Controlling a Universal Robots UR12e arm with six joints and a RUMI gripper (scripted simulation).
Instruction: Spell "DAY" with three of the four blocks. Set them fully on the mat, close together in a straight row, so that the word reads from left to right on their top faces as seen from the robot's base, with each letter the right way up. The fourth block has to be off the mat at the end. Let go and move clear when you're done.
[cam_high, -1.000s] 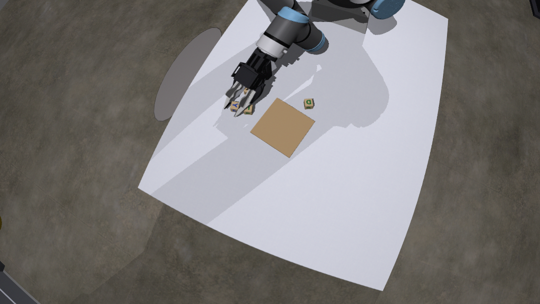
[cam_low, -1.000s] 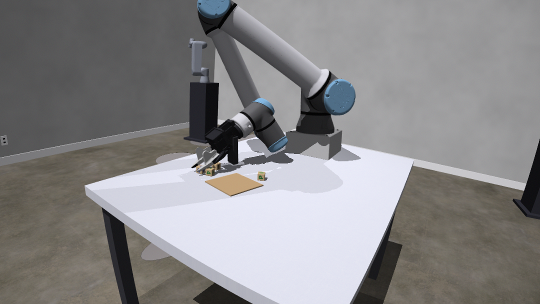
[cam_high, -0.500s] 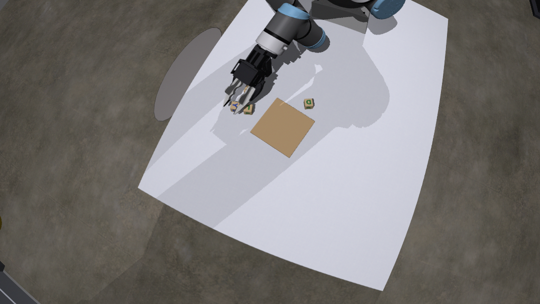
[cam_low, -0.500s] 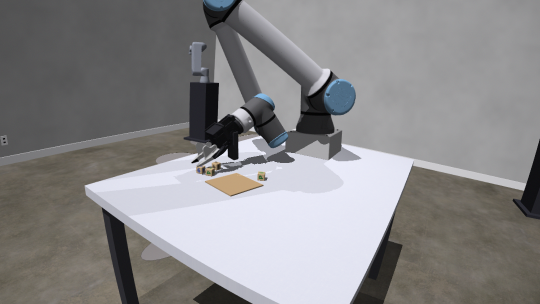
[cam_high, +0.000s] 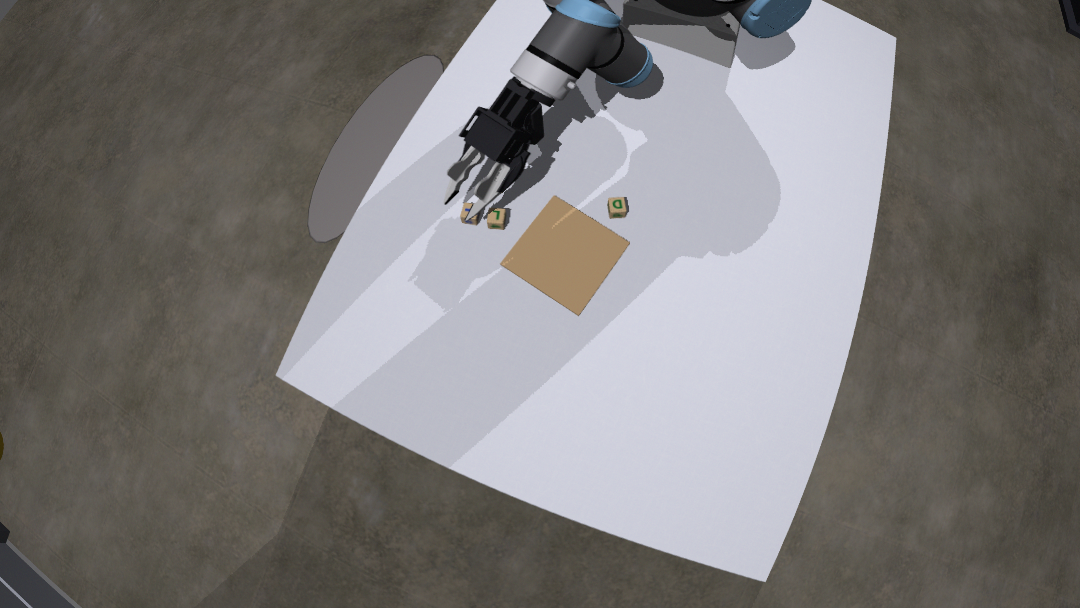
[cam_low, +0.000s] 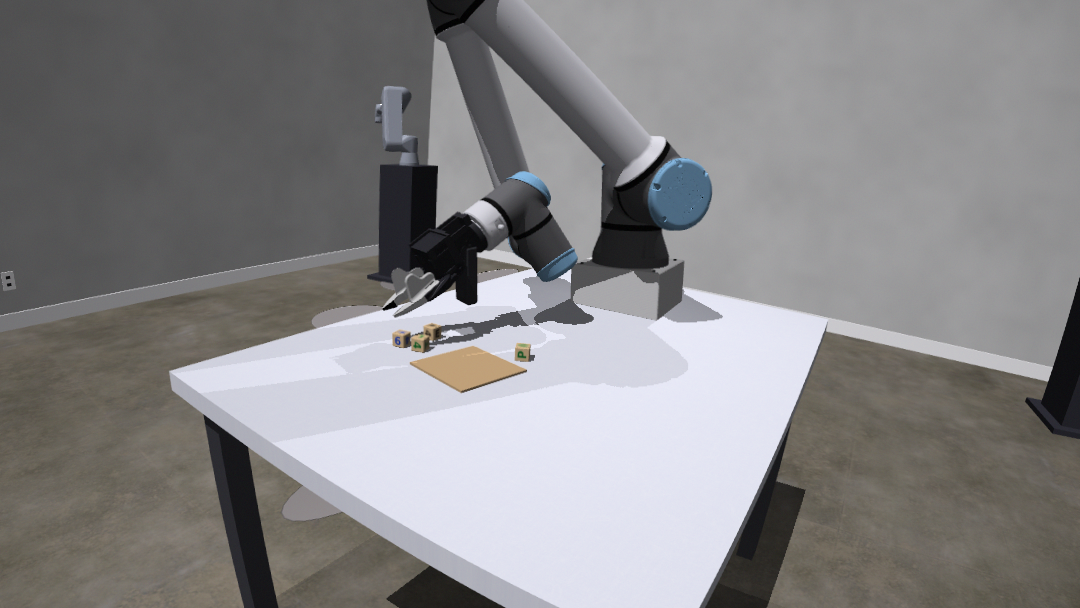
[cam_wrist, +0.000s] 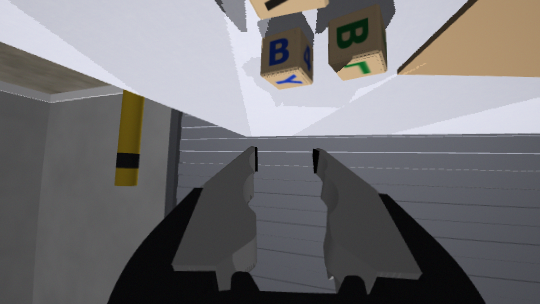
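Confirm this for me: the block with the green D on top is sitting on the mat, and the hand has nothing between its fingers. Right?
Not quite: the D block is beside the mat, on the table, as the top view shows. The hand does have nothing between its fingers.

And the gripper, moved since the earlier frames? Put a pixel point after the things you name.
Yes. In the exterior view, the gripper (cam_high: 459, 211) (cam_low: 391, 311) (cam_wrist: 284, 149) has risen relative to the mat (cam_high: 565, 255) (cam_low: 468, 368) (cam_wrist: 490, 40).
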